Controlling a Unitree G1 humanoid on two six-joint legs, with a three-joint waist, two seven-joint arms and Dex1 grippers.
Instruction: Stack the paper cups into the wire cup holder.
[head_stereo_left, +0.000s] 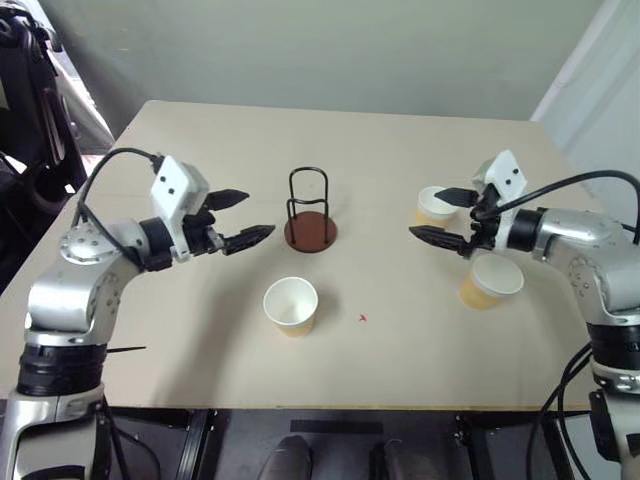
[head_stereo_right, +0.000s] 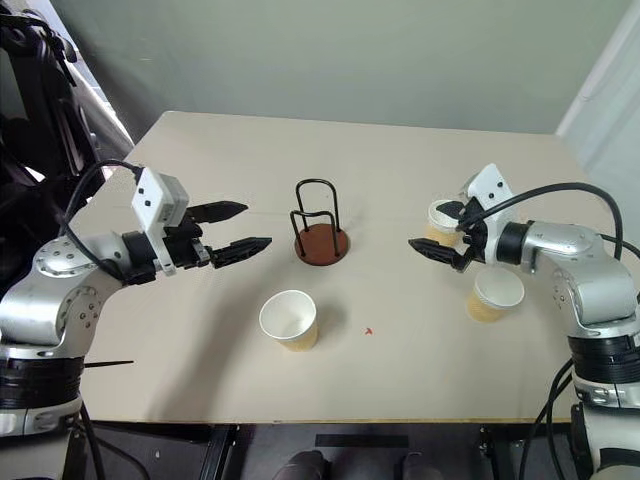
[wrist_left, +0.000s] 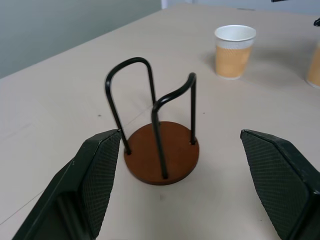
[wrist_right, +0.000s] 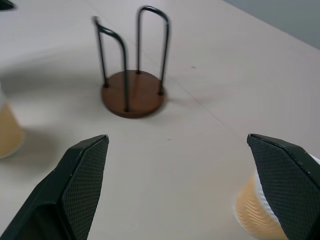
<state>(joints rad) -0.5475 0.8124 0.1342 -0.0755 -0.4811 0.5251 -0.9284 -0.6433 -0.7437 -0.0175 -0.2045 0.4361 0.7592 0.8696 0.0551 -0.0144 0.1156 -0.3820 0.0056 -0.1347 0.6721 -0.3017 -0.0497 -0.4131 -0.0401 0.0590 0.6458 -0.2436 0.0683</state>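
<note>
We hold both the left gripper (head_stereo_left: 240, 218) and right gripper (head_stereo_left: 440, 215) released at nine and three o'clock of the empty wire cup holder (head_stereo_left: 310, 214), three paper cups (head_stereo_left: 291, 305) standing loose.

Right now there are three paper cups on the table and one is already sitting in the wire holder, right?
Not quite. The wire holder is empty, as the left wrist view shows. All three paper cups stand on the table.
</note>
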